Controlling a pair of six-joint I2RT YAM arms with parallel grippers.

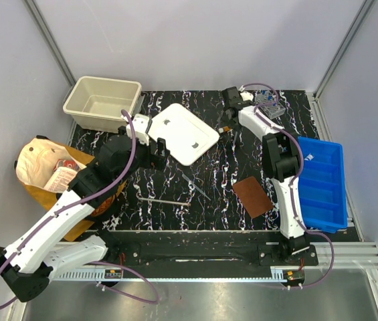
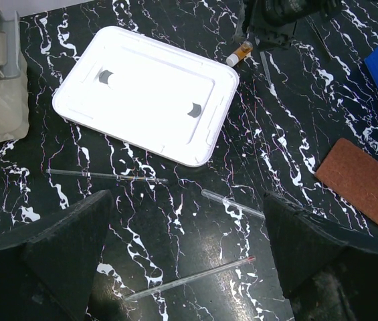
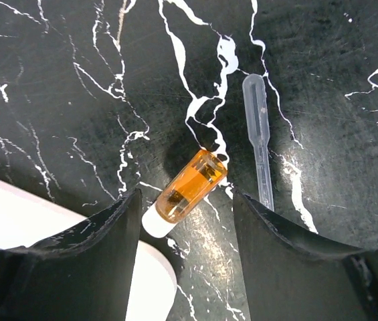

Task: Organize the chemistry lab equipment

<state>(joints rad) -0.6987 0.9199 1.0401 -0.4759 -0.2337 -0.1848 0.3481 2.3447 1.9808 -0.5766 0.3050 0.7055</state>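
The amber vial [image 3: 187, 190] was laid on its side on the table [image 3: 61, 100], just beside a plastic pipette [image 3: 259, 134]. The right tool [image 3: 185, 204] was set unclenched astride it, seemingly for grasping. The left tool [image 2: 187, 200] was held spread wide, empty, above thin glass rods [image 2: 105, 176].

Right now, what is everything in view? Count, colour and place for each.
lid: one, white, centre
vial: one, amber with white cap, far centre
plastic pipette: one, clear, beside the vial
glass sticks: three, clear, near the lid
bin: one, beige, far left
compartment tray: one, blue, right edge
pad: one, brown, beside the tray
tube rack: one, clear, far right
paper bag: one, tan, left, holding red-and-white packets
left gripper: one, black, open above the glass sticks
right gripper: one, black, open astride the vial
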